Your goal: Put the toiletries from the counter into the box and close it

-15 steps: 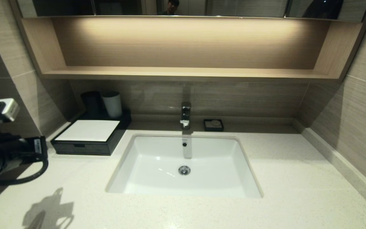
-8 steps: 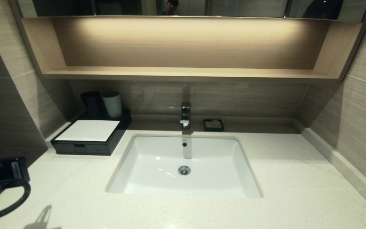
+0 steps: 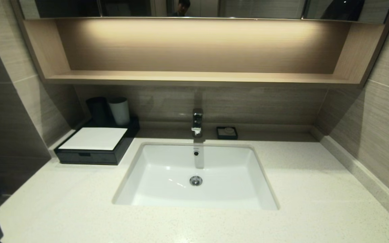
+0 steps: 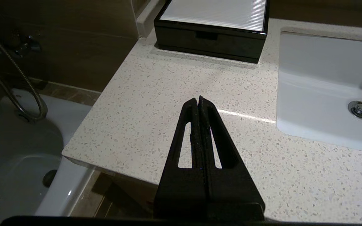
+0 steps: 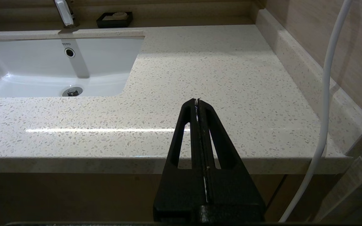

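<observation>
While the box [image 3: 95,145] sat with its drawer pushed in at the far left of the bench [image 3: 316,189], against the wall, no sachets showed anywhere on the stone. Its white top panel lay flat, and a dark cup [image 3: 97,109] and a white cup [image 3: 119,110] stood just behind it. The sink [image 3: 167,175] was set into the middle of the bench, with the tap [image 3: 197,122] at its far edge and a small soap dish [image 3: 227,132] just right of the tap. The left gripper [image 4: 199,99] was clenched, holding nothing, and hung over the near left corner of the bench, well short of the box. The right gripper [image 5: 197,101] was also clenched and empty, parked at the near edge of the bench right of the sink, with a white cable [image 5: 324,110] beside it.
</observation>
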